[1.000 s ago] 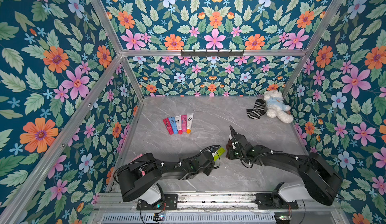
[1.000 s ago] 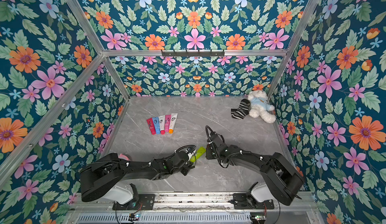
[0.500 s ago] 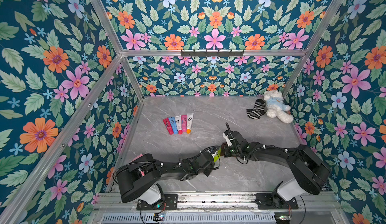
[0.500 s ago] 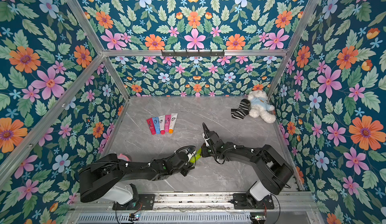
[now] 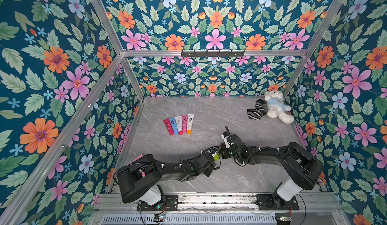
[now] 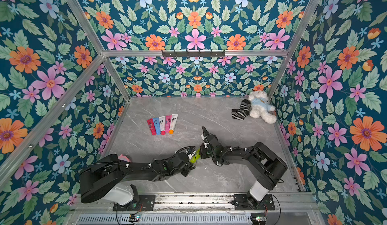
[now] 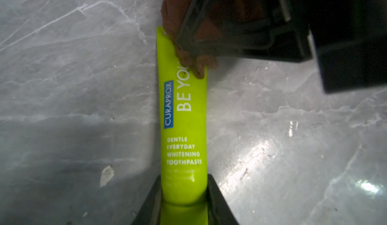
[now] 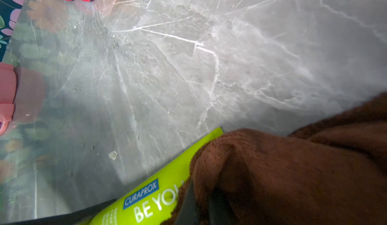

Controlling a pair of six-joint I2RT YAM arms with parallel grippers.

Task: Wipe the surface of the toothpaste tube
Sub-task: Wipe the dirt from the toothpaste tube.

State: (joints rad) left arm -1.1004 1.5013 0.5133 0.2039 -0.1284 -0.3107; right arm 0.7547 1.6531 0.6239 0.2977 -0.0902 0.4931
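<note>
Near front, centre of the marble table (image 5: 209, 112): both arms reach inward and meet. Left gripper (image 7: 184, 184) is part-closed, jaws clamped on the cap end of the lime-green toothpaste tube (image 7: 183, 129). The tube sticks straight out from the jaws, printed face toward the left wrist camera. Can't tell whether the tube touches the table or sits just above it. Right gripper (image 8: 202, 209) is fully closed on a bunched brown cloth (image 8: 282, 171). The cloth is pressed onto the tube's flat crimped end and covers the last letters of the "BE YOU" print; the rest of the tube face is bare. In both top views only a sliver of green shows between the two wrists. A pink object (image 6: 123, 157) sits by the left arm, near the left wall; can't make out what it is. Further back, left of centre, a row of five tubes (image 5: 179, 125) lies side by side, caps toward the arms, well apart from the grippers. At the far right corner a striped sock (image 5: 257, 109) touches a white plush bear (image 5: 275, 107). A black hook rail (image 5: 212, 53) runs along the back wall frame.
</note>
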